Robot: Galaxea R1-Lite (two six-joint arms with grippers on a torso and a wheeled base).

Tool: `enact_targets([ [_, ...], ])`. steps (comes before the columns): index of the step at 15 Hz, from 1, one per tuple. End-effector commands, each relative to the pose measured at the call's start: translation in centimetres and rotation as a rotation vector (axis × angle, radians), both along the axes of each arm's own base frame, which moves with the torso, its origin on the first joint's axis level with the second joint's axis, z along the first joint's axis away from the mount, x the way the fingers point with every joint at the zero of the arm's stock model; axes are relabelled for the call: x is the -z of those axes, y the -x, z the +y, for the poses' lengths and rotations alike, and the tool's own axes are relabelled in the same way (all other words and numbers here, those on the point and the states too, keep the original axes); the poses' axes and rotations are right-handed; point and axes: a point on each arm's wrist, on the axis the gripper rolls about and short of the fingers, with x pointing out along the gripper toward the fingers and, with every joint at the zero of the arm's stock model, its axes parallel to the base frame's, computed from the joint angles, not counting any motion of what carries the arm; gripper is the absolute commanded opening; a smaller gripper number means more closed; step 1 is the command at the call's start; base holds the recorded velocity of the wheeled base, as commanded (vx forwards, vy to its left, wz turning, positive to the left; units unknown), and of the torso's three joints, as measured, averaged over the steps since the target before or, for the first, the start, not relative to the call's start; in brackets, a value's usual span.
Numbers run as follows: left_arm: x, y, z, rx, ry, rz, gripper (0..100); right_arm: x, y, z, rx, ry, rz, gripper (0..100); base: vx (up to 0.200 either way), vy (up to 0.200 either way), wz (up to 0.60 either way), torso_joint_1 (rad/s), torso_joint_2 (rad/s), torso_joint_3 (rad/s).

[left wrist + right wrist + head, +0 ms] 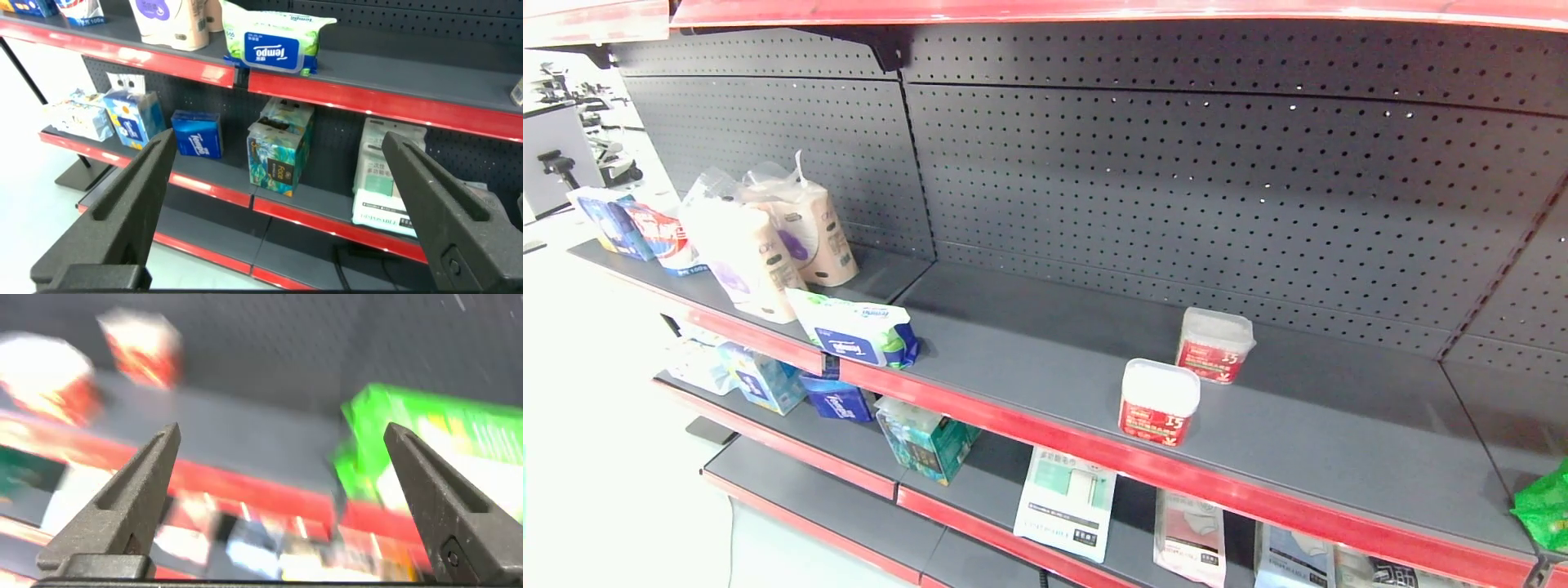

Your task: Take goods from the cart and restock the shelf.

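Observation:
The grey middle shelf (1045, 343) carries two red-and-white lidded tubs (1158, 402) (1214, 345) near its front, right of centre. A green pack (1543, 506) sits at the shelf's far right edge. My right gripper (282, 433) is open and holds nothing; it faces this shelf, with the green pack (433, 449) just beyond one finger and the tubs (49, 380) (143, 347) farther off, blurred. My left gripper (278, 143) is open and holds nothing, in front of the lower shelves, facing a teal tissue box (279, 155).
Left on the middle shelf stand a wipes pack (858, 331), two wrapped paper rolls (743, 245) and blue packs (613, 220). Lower shelves hold tissue boxes (927, 441) and flat packets (1066, 502). A perforated back panel (1176, 180) and a red upper shelf lip (1094, 10) bound the space.

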Motion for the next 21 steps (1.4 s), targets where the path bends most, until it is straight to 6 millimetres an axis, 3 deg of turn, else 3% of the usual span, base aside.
enact_targets([
  [1,0.00,0.00,0.00,0.001,0.000,0.000,100,0.55,0.50,-0.01,-0.003,-0.029,-0.055,100,0.000,0.000,0.00,0.000,0.00,0.000],
  [5,0.00,0.00,0.00,0.000,0.000,0.000,100,1.16,0.45,0.56,-0.258,-0.042,0.014,100,0.000,0.000,0.00,0.000,0.00,0.000],
  [7,0.00,0.00,0.00,0.000,0.000,0.000,100,1.12,0.42,0.50,-0.228,-0.114,0.013,100,0.000,0.000,0.00,0.000,0.00,0.000],
  [13,0.00,0.00,0.00,0.004,-0.001,0.000,100,1.11,0.46,0.34,-0.152,-0.120,-0.006,100,0.000,0.000,0.00,0.000,0.00,0.000],
  [21,0.00,0.00,0.00,0.004,-0.003,0.000,100,1.09,0.46,0.33,-0.151,-0.138,-0.009,100,0.000,0.000,-0.60,0.005,0.00,-0.001],
])
